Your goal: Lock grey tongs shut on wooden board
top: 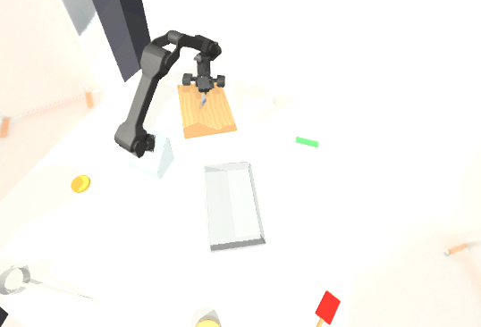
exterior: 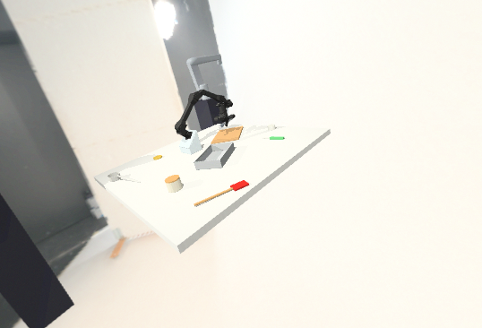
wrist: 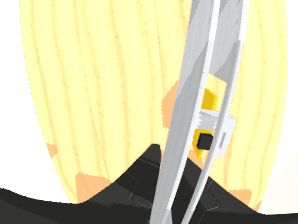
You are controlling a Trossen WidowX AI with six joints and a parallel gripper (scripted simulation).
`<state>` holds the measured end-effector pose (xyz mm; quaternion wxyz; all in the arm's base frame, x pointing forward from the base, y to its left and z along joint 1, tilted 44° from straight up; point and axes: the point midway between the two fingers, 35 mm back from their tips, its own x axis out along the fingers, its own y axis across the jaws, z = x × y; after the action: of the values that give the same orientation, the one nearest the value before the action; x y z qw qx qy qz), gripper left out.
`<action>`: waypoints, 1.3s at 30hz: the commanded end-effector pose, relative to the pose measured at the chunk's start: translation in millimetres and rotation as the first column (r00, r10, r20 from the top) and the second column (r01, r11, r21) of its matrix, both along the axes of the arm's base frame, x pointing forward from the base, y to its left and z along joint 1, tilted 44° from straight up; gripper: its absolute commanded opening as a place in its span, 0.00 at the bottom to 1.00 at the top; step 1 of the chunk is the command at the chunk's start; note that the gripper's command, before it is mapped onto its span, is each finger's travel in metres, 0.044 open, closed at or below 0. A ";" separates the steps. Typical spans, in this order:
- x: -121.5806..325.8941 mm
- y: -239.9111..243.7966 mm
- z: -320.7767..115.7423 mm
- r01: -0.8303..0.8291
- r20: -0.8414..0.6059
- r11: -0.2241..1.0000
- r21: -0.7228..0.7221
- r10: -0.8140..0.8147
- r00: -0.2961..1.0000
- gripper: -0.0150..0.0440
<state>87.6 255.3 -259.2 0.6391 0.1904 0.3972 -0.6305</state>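
I find the pincer (top: 204,92) (exterior: 226,124) (wrist: 161,152) closed on the grey tongs (top: 203,100) (exterior: 221,126) (wrist: 185,110), positioned over the wooden board (top: 206,118) (exterior: 228,134) (wrist: 100,100) at the far side of the bench (top: 313,212) (exterior: 269,163). My wrist view shows the two tong arms close together, a narrow gap between them, with a pale bracket and yellow and black parts at that gap. I cannot certify whether the lock is engaged, nor whether the tongs touch the board.

The black arm (top: 145,100) (exterior: 188,111) reaches across from a pale block (top: 163,158) (exterior: 190,145) on the left, its gripping end pointing downward. The roasting tin (top: 257,207) (exterior: 208,165) stands apart from the board, on its near side; I see nothing lying in it.

Remaining items, all apart from the tin: a green-handled tool (top: 307,142) (exterior: 277,138) to the right; a yellow disc (top: 80,183) (exterior: 157,158) to the left; a round, long-handled vessel (top: 27,274) (exterior: 114,177) at near left; an orange-lidded jar (top: 207,323) (exterior: 173,185), upright, on the near side; and a red-headed spatula (top: 328,307) (exterior: 239,185) lying at near right.
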 end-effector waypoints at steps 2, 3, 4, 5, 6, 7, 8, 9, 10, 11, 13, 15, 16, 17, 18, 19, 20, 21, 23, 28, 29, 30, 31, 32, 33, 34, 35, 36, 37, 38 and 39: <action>-1.8 -9.8 -6.7 -0.005 -0.004 1.000 -0.008 0.005 1.000 0.00; -2.0 -11.0 -7.8 -0.005 -0.004 1.000 -0.008 0.005 1.000 0.00; -2.2 -12.2 -8.8 -0.005 -0.004 1.000 -0.008 0.005 1.000 0.00; -2.5 -13.4 -9.9 -0.005 -0.004 1.000 -0.008 0.005 1.000 0.00; -2.7 -14.6 -11.0 -0.005 -0.004 1.000 -0.008 0.005 1.000 0.00; -2.9 -15.8 -12.0 -0.005 -0.004 1.000 -0.008 0.005 1.000 0.00; -3.2 -17.0 -13.1 -0.005 -0.004 1.000 -0.008 0.005 1.000 0.00; -3.4 -18.2 -14.1 -0.005 -0.004 1.000 -0.008 0.005 1.000 0.00; -3.6 -19.4 -15.2 -0.005 -0.004 1.000 -0.008 0.005 1.000 0.00; -3.9 -20.7 -16.2 -0.005 -0.004 1.000 -0.008 0.005 1.000 0.00; -4.3 -23.1 -18.3 -0.005 -0.004 1.000 -0.008 0.005 1.000 0.00; -4.8 -25.6 -20.3 -0.005 -0.004 1.000 -0.008 0.005 1.000 0.00; -5.1 -26.8 -21.3 -0.005 -0.004 1.000 -0.008 0.005 1.000 0.00; -5.3 -27.9 -22.1 -0.005 -0.004 1.000 -0.008 0.005 1.000 0.00; -5.4 -28.5 -22.5 -0.005 -0.004 1.000 -0.008 0.005 1.000 0.00; -5.5 -28.7 -22.7 -0.005 -0.004 1.000 -0.008 0.005 1.000 0.00; -5.5 -28.7 -22.7 -0.005 -0.004 1.000 -0.008 0.005 1.000 0.00; -5.5 -28.7 -22.7 -0.005 -0.004 1.000 -0.008 0.005 1.000 0.00; -4.9 -25.2 -21.7 0.000 -0.001 1.000 -0.003 0.000 1.000 0.04; -4.9 -25.2 -21.7 0.000 -0.001 1.000 -0.003 0.000 1.000 0.27; -4.9 -25.2 -21.7 0.000 -0.001 1.000 -0.003 0.000 1.000 0.31; -4.9 -25.2 -21.7 0.000 -0.001 1.000 -0.003 0.000 1.000 0.36; -4.9 -25.2 -21.7 0.000 -0.001 1.000 -0.003 0.000 1.000 0.40; -4.9 -25.2 -21.7 0.000 -0.001 1.000 -0.003 0.000 1.000 0.44; -4.9 -25.2 -21.7 0.000 -0.001 1.000 -0.003 0.000 1.000 0.49; -4.9 -25.2 -21.7 0.000 -0.001 1.000 -0.003 0.000 1.000 0.53; -4.9 -25.2 -21.7 0.000 -0.001 1.000 -0.003 0.000 1.000 0.58; -4.9 -25.2 -21.7 0.000 -0.001 1.000 -0.003 0.000 1.000 0.62; -4.9 -25.2 -21.7 0.000 -0.001 1.000 -0.003 0.000 1.000 0.67; -4.9 -25.2 -21.7 0.000 -0.001 1.000 -0.003 0.000 1.000 0.71; -4.9 -25.2 -21.7 0.000 -0.001 1.000 -0.003 0.000 1.000 0.76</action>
<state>82.6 229.8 -281.0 0.6394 0.1888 0.3964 -0.6312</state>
